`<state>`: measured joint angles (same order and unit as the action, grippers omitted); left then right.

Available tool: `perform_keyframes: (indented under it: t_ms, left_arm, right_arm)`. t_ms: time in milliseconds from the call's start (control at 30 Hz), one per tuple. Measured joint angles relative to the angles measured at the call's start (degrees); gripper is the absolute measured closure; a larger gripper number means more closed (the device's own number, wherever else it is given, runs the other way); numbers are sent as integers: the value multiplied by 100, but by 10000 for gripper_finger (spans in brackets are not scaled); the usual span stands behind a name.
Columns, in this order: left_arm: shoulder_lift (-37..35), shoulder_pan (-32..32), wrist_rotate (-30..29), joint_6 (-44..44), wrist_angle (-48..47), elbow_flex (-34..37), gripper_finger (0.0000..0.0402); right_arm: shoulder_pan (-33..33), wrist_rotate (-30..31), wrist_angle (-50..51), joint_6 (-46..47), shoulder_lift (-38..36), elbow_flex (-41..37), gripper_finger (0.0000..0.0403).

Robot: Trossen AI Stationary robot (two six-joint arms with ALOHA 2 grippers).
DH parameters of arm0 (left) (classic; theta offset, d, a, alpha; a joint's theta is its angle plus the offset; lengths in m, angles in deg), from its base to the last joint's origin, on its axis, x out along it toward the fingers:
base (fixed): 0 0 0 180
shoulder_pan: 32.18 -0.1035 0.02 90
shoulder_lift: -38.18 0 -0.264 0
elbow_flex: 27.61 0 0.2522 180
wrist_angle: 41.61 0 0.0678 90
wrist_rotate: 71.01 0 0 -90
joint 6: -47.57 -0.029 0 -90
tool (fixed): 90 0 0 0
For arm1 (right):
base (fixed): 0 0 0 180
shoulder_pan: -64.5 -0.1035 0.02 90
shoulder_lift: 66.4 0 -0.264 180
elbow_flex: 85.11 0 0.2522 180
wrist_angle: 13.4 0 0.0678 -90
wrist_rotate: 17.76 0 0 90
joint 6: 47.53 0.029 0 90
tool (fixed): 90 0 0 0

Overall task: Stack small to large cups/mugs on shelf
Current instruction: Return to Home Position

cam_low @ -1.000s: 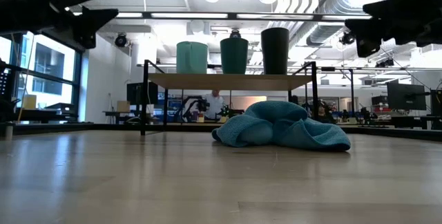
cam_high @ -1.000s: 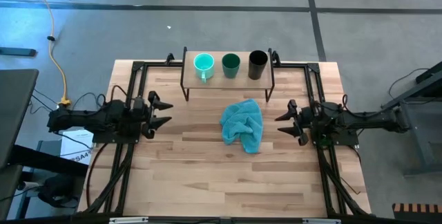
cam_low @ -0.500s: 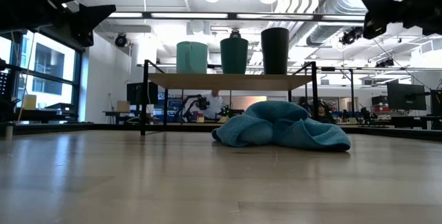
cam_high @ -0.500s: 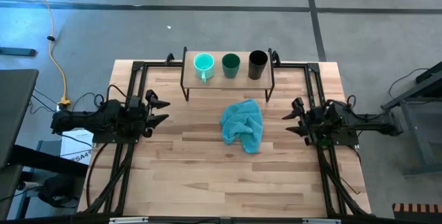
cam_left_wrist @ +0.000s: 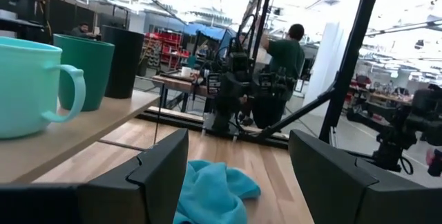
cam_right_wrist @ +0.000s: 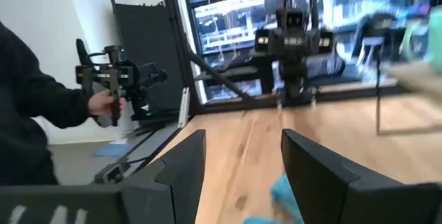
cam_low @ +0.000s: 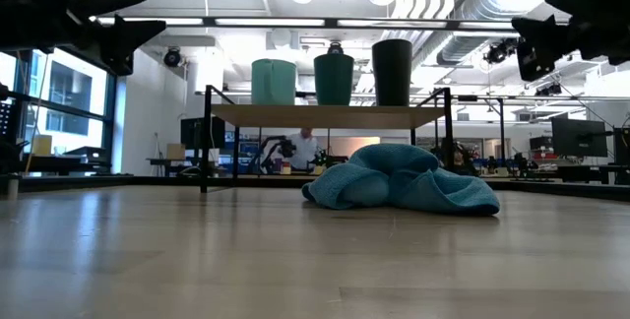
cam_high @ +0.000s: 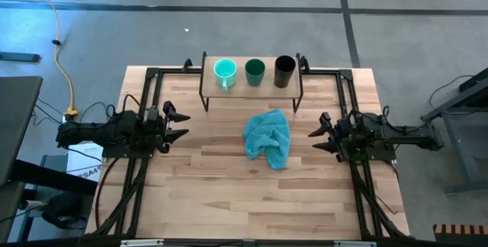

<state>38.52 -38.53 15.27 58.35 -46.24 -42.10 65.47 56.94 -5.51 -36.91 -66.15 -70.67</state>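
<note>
Homing both arms; the stacking itself looks done.
Item 1: shelf (cam_high: 252,88), far-centre of table (cam_high: 229,194). On it, L to R: mug (cam_high: 225,70), green cup (cam_high: 255,69), black cup (cam_high: 284,67). All upright, in a row, not touching, shortest to tallest per low view.
Item 2: cloth (cam_high: 268,138), crumpled, mid-table, on near side of shelf, between the arms.
Item 3: L gripper (cam_high: 180,123), left side, fingers apart, empty.
Item 4: R gripper (cam_high: 316,133), right side, fingers apart, empty.
Advice: pull each arm back along its own side, wrists high. No swing toward shelf legs or cloth.
Risk, judged: a nudged leg could topple black cup.
</note>
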Motion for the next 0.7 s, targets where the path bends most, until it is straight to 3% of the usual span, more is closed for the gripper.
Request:
perform_keyframes:
  t_ms: [133, 400, 700]
  left_arm:
    - [0, 0, 21, 0, 8, 0, 163]
    - [0, 0, 13, 0, 11, 0, 163]
    - [0, 0, 8, -1, 13, 0, 163]
  right_arm:
    - [-2, 74, 303, 463, 2, 0, 221]
    - [0, 843, 466, -129, 4, 7, 221]
    - [0, 881, 476, -232, 4, 7, 221]
